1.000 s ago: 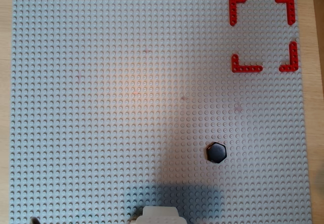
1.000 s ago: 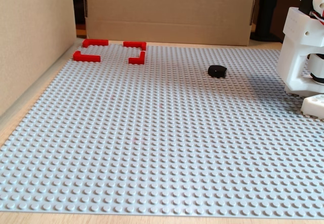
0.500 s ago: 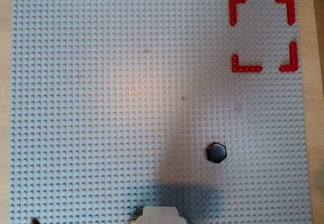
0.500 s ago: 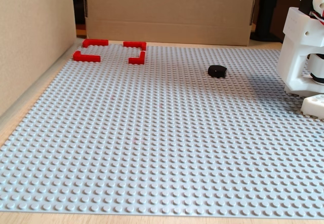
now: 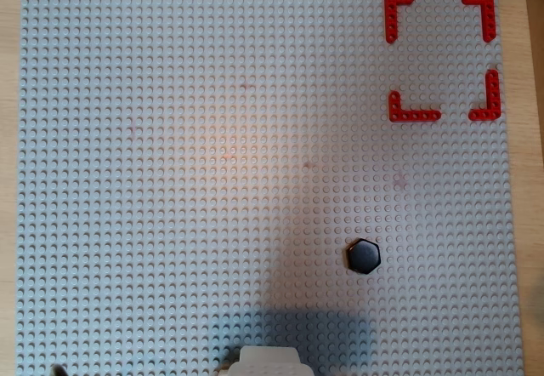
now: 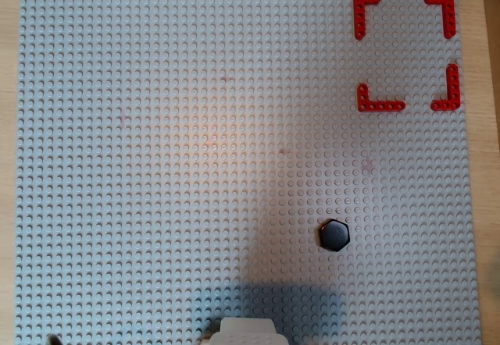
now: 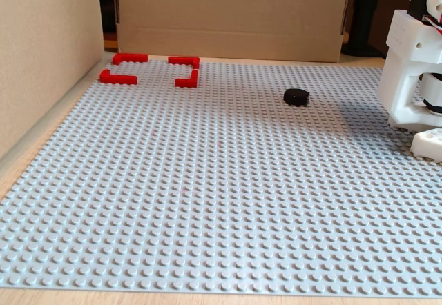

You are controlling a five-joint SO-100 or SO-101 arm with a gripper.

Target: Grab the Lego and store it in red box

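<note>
The Lego (image 5: 364, 256) is a small glossy black hexagonal piece lying alone on the grey studded baseplate (image 5: 170, 180), toward the lower right in both overhead views (image 6: 334, 235). In the fixed view the Lego (image 7: 296, 96) sits at the far middle right. The red box (image 5: 398, 6) is an outline of four red L-shaped corners at the top right in both overhead views (image 6: 366, 5); its inside holds nothing. In the fixed view the red box (image 7: 117, 79) is at the far left. Only the arm's white body (image 7: 414, 70) shows at the right edge; the gripper is out of view.
Cardboard walls stand along the left side (image 7: 41, 56) and the back (image 7: 235, 15) of the baseplate (image 7: 207, 201). A white part of the arm (image 5: 268, 363) pokes in at the bottom edge of both overhead views, casting a shadow over the plate near the Lego.
</note>
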